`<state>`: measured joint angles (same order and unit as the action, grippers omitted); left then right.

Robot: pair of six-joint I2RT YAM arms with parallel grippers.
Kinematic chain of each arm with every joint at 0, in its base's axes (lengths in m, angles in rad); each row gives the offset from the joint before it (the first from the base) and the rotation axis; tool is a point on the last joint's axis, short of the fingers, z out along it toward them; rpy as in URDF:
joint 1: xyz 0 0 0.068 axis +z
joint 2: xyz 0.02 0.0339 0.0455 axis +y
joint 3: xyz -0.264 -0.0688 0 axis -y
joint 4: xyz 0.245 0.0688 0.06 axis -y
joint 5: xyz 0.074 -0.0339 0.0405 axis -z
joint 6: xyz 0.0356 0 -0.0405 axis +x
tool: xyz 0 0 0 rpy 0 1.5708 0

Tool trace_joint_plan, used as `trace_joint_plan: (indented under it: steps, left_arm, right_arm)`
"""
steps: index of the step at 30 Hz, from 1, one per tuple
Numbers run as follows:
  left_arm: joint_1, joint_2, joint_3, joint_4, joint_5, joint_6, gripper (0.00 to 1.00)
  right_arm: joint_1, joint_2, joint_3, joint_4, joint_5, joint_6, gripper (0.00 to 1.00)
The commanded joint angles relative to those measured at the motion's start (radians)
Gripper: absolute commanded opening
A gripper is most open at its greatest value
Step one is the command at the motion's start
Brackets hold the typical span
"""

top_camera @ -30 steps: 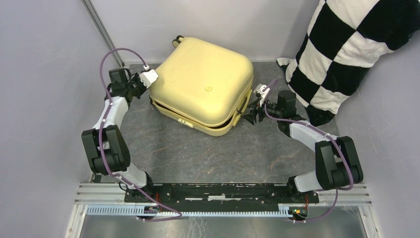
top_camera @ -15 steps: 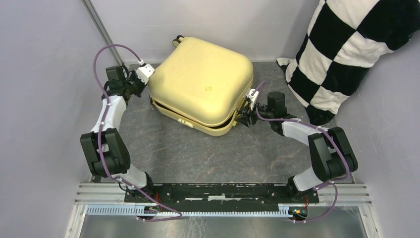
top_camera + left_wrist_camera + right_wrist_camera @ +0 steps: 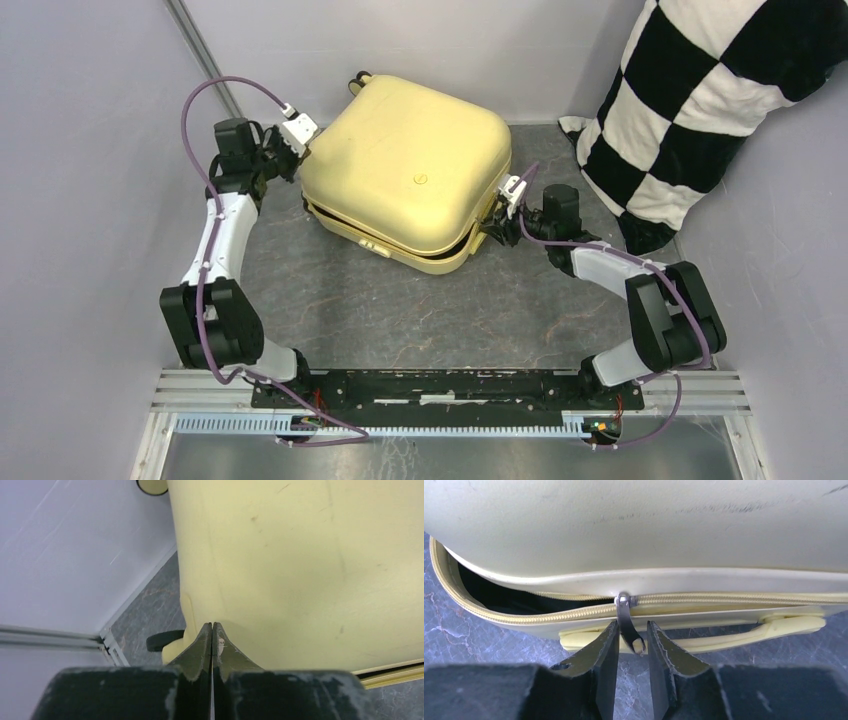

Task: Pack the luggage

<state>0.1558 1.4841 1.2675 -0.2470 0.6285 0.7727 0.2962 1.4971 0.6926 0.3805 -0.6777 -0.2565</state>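
The pale-yellow luggage (image 3: 410, 165) lies flat on the grey floor, its lid down but the zip part open, with black lining showing in the gap (image 3: 484, 592). My left gripper (image 3: 300, 150) is shut and empty, its tips (image 3: 212, 625) against the shell (image 3: 300, 555) near the case's left front corner. My right gripper (image 3: 492, 228) is at the case's right side, jaws narrowly open (image 3: 633, 625) with the metal zipper pull (image 3: 628, 622) hanging between them. The yellow side handle (image 3: 724, 635) lies just behind the pull.
The black-and-white checkered pillow (image 3: 720, 100) leans in the back right corner. Grey walls close in on the left, back and right. A black caster wheel (image 3: 165, 640) sits by my left fingers, and another wheel (image 3: 358, 80) shows at the case's rear.
My right gripper has stayed at the case's zip side, and now straddles the zipper pull. My left arm has shifted slightly back along the corner, still shut.
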Motion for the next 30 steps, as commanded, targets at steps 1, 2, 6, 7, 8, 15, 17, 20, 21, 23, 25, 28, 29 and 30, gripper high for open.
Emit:
trace_joint_plan:
  steps: [1,2,6,7,8,15,17,20,21,23,25,28,29,30]
  left_arm:
    - [-0.016,-0.041,0.051,0.009,0.051,-0.031,0.02]
    - [-0.016,-0.040,0.060,-0.010,0.049,-0.010,0.02]
    - [-0.011,0.006,0.134,-0.189,-0.018,0.198,0.51]
    - [-0.008,0.032,0.163,-0.262,-0.045,0.253,0.66]
    - [-0.002,0.058,0.188,-0.313,-0.068,0.332,0.79]
    - [0.082,0.212,0.277,-0.421,-0.120,0.554,1.00]
    - [0.081,0.234,0.270,-0.409,-0.130,0.588,1.00]
    - [0.073,0.261,0.254,-0.355,-0.129,0.594,1.00]
    - [0.068,0.268,0.250,-0.341,-0.128,0.594,1.00]
    - [0.055,0.280,0.238,-0.302,-0.135,0.590,1.00]
    - [0.046,0.285,0.216,-0.229,-0.128,0.564,1.00]
    - [0.039,0.281,0.172,-0.122,-0.109,0.538,1.00]
    - [0.036,0.281,0.159,-0.102,-0.103,0.540,0.99]
    - [0.034,0.279,0.149,-0.088,-0.097,0.545,0.97]
  right_arm:
    - [-0.001,-0.038,0.006,0.081,-0.014,-0.005,0.39]
    - [0.000,-0.037,0.011,0.069,-0.014,-0.008,0.43]
    - [0.000,-0.041,0.015,0.024,-0.006,-0.028,0.47]
    - [0.000,-0.045,0.011,0.022,-0.001,-0.029,0.47]
    - [0.000,-0.048,0.007,0.017,0.001,-0.029,0.46]
    - [0.000,-0.109,-0.063,0.046,0.055,-0.013,0.46]
    - [0.000,-0.131,-0.083,0.060,0.059,-0.004,0.47]
    - [-0.003,-0.161,-0.103,0.064,0.083,0.019,0.48]
    - [-0.007,-0.173,-0.109,0.068,0.086,0.034,0.48]
    - [-0.014,-0.198,-0.125,0.084,0.080,0.064,0.48]
    - [-0.024,-0.223,-0.149,0.109,0.074,0.092,0.48]
    - [-0.039,-0.247,-0.181,0.149,0.057,0.126,0.48]
    - [-0.045,-0.251,-0.189,0.161,0.054,0.136,0.48]
    - [-0.054,-0.251,-0.197,0.170,0.052,0.147,0.48]
